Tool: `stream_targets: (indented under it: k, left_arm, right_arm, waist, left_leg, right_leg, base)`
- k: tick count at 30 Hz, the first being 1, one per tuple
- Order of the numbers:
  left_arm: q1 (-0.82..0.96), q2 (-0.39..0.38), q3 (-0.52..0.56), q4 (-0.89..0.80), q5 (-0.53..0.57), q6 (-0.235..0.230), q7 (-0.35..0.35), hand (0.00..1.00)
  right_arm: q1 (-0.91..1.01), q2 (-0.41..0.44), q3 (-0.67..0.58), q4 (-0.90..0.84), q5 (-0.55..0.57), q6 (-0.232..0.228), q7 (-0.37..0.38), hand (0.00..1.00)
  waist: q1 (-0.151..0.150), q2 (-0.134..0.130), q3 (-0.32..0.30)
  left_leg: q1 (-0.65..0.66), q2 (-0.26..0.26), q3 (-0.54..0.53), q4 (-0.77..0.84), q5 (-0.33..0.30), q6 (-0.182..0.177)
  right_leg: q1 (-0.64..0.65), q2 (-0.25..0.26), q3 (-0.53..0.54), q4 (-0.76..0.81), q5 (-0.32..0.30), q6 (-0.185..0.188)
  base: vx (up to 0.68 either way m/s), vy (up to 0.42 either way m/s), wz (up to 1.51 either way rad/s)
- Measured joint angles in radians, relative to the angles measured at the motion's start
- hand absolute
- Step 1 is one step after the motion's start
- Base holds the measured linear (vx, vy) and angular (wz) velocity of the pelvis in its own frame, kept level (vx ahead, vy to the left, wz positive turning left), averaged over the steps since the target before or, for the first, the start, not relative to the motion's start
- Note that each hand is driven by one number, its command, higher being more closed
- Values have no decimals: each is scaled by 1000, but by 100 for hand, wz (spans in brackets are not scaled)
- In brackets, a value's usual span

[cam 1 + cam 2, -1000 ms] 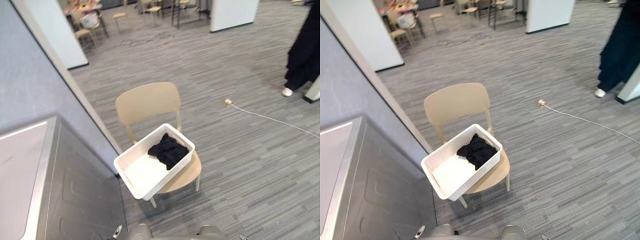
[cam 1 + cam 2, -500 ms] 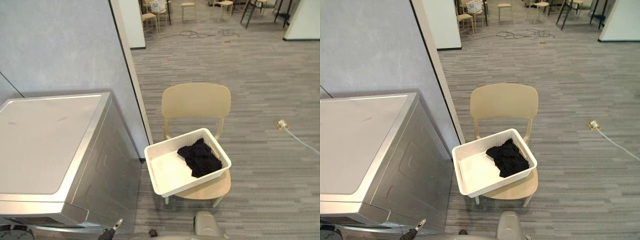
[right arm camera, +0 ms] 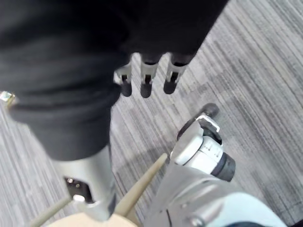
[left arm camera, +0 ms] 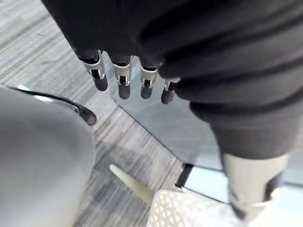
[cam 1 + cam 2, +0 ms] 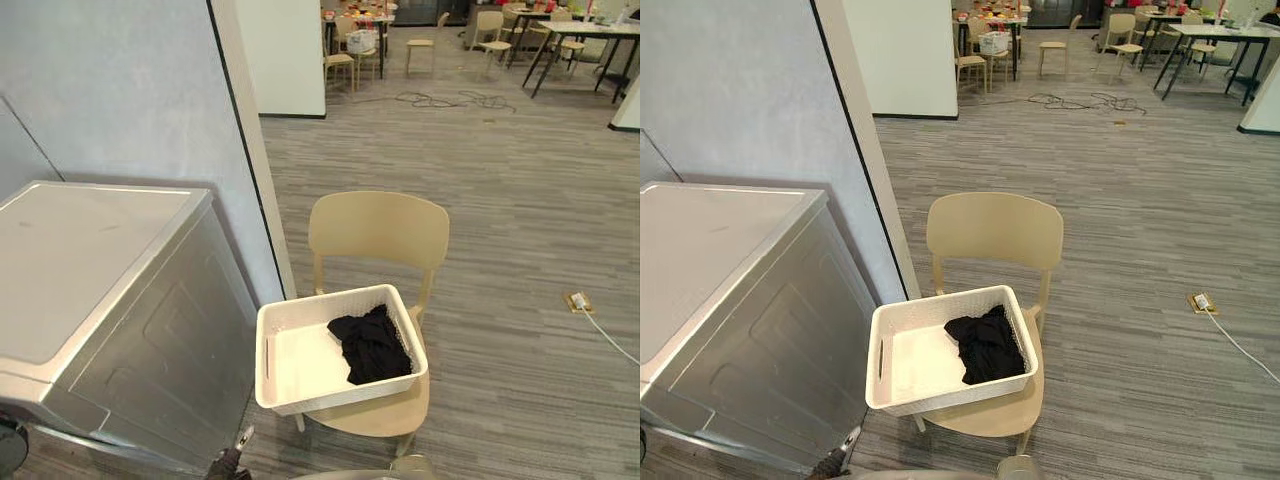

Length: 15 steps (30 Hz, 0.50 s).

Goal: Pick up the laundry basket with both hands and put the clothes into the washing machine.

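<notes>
A white laundry basket [image 5: 268, 362] rests on the seat of a beige chair [image 5: 380, 226]. Black clothes [image 5: 371, 345] lie in its right half, and the left half shows its bare white bottom. A silver washing machine [image 5: 100, 290] stands to the left of the chair, its flat top closed. In the left wrist view my left hand [image 4: 122, 83] hangs with straight fingers and holds nothing; a corner of the basket [image 4: 180, 212] shows beyond it. My right hand [image 3: 146, 83] is just as relaxed and empty above the carpet, near a chair leg [image 3: 142, 182].
A grey wall with a white post [image 5: 245, 150] stands behind the machine and close to the chair's left side. A floor socket with a white cable [image 5: 580, 300] lies on the carpet at the right. Tables and chairs [image 5: 365, 45] stand far back.
The camera has swung, so the whole picture shifted: the washing machine now fills more of the left. Chair, basket and clothes keep their places relative to each other.
</notes>
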Motion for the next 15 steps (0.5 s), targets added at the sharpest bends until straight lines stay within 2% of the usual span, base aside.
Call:
stream_targets:
  k: [2,3,4,5,6,7,8,9,12,13,14,15]
  left_arm:
    - [23,-4,22,20,8,5,-1,0]
    - [32,-8,33,27,8,14,-3,0]
    - [47,-8,42,37,14,25,-1,0]
    - [58,-9,41,43,17,32,0,0]
    - [57,-11,41,42,22,33,1,0]
    - [48,-9,36,39,26,34,1,0]
    - [48,14,6,25,34,33,3,0]
    - [42,27,-28,7,49,31,4,0]
    - [-6,54,-122,-16,67,26,23,0]
    - [-11,56,-142,-24,66,24,24,0]
    - [-12,57,-177,-44,66,18,24,0]
    - [-12,53,-194,-55,65,14,23,0]
  right_arm:
    - [-1,2,-20,-24,9,8,-2,0]
    - [-3,26,-24,-83,27,10,-3,0]
    - [0,33,-27,-155,37,10,-6,0]
    - [18,44,-27,-281,50,10,-13,0]
    - [26,52,-23,-343,58,10,-21,0]
    - [24,74,-20,-408,63,10,-26,0]
    - [39,98,-18,-505,63,10,-31,0]
    - [42,110,-20,-587,63,-9,-47,0]
    - [39,110,-40,-744,56,-39,-79,0]
    - [38,108,-39,-768,42,-41,-87,0]
    - [28,103,-32,-809,7,-41,-91,0]
    - [5,86,-17,-837,-52,-42,-92,0]
  waist:
    - [-1,-1,4]
    - [4,-28,29]
    - [2,-27,31]
    - [-3,-14,34]
    - [-10,-4,32]
    - [-16,-13,32]
    - [-18,-46,7]
    - [-29,-60,-16]
    - [-51,-65,-21]
    - [-52,-66,-21]
    - [-50,-57,-19]
    - [-47,-56,-21]
  left_leg:
    - [30,-16,18,-82,39,-13]
    - [8,-48,46,85,-27,-5]
    - [-12,-67,65,247,-104,-14]
    - [-2,-73,104,278,-178,0]
    - [12,-69,115,221,-212,-10]
    - [34,-91,128,158,-227,-13]
    - [54,-135,130,34,-171,-8]
    - [59,-167,123,-75,-115,-2]
    - [72,-216,81,-218,-20,1]
    - [80,-219,77,-237,-7,0]
    - [93,-218,75,-263,6,-4]
    - [97,-210,73,-277,11,-8]
  right_leg:
    - [4,-8,4,-20,15,-22]
    - [7,-58,1,-25,36,-15]
    - [15,-70,5,-42,48,-7]
    - [25,-58,9,-67,58,10]
    - [22,-49,9,-75,62,16]
    - [21,-66,24,-95,74,25]
    - [27,-89,34,-171,101,11]
    - [28,-104,33,-233,124,-1]
    - [47,-123,13,-327,178,-4]
    - [50,-123,11,-331,196,-3]
    - [56,-122,7,-331,204,14]
    - [56,-112,3,-333,204,14]
  base:
    - [-76,44,24]
    - [-113,169,-7]
    - [-131,243,-17]
    - [-125,200,-4]
    - [-78,139,5]
    - [-98,131,13]
    - [-82,139,28]
    - [-56,113,38]
    - [15,34,63]
    - [13,-17,40]
    - [19,-56,11]
    - [22,-70,0]
